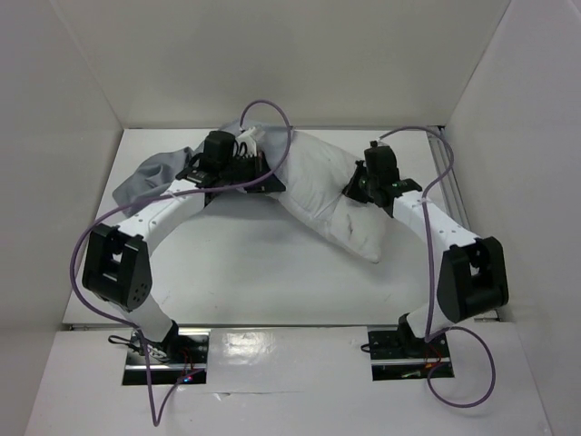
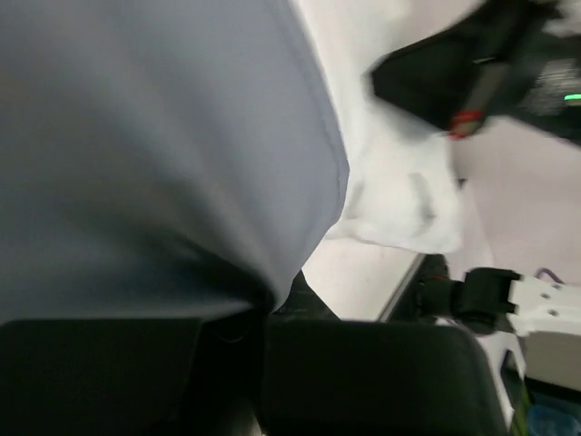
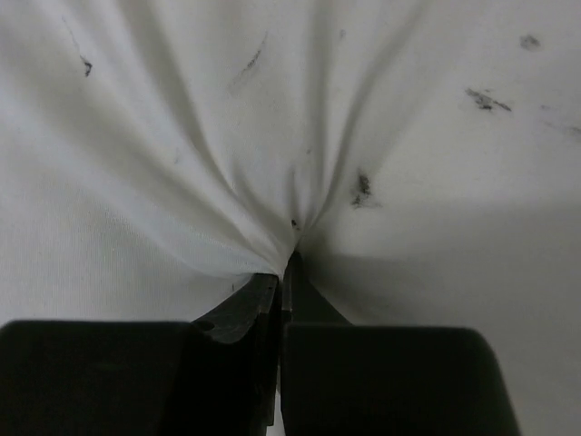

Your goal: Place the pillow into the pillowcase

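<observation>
Plump white speckled pillow lies bent, right of crumpled grey pillowcase.

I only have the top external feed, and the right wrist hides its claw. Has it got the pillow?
Observer: Yes, the right claw is shut on a pinched fold of the pillow, creases fanning from it.
Operator: And the left?
Observer: The left claw is shut on the pillowcase, grey cloth draping over it.
Operator: Is the pillow inside there?
Observer: Cannot tell; white pillow shows just beyond the grey edge.
</observation>
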{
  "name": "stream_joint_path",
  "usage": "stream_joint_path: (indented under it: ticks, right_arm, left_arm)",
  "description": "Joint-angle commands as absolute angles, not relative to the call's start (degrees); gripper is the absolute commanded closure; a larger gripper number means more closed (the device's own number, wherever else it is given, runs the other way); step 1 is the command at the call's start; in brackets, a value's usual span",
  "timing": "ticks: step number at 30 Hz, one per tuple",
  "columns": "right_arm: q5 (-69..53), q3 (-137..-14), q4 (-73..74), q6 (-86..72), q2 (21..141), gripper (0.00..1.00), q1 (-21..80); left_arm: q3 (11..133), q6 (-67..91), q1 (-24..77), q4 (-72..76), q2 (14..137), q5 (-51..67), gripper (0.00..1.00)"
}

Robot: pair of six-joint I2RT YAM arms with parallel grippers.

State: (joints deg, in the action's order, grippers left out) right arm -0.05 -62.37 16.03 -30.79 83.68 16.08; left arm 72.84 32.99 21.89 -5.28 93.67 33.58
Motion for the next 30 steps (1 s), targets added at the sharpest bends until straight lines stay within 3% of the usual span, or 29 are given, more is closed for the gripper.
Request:
stream_joint_path:
  ticks: [1,7,13,21,26,30]
  right_arm:
    - [-4.48,-64.33,11.77,-32.43,82.71,1.0,16.88]
    - [-0.97,-78.29,23.88,-26.9,76.4,1.0,16.26]
    - [-2.45,-77.62,24.71,-30.47,68.82,1.0,16.26]
    - [-12.38,-64.52,11.0,-40.42,75.75,1.0,21.27]
    - [-13.71,-65.03,8.52,-41.41,79.18,1.0,21.88]
    - [-8.27,-66.44,12.73,-39.9,74.46,1.0,21.88]
  left_arm:
    - [79.97,35.6,22.32,-1.4,89.93,44.21,1.0]
    - [91.22,35.42,20.13,-7.46,83.68,50.53,1.0]
    - [93.35,40.42,24.86,-4.24,77.08,47.37,1.0]
    - [89.12,47.64,33.74,5.1,90.95,51.06,1.0]
    - [91.48,49.48,36.38,6.33,98.61,55.88,1.0]
    - [95.18,47.2,34.38,3.26,99.14,55.82,1.0]
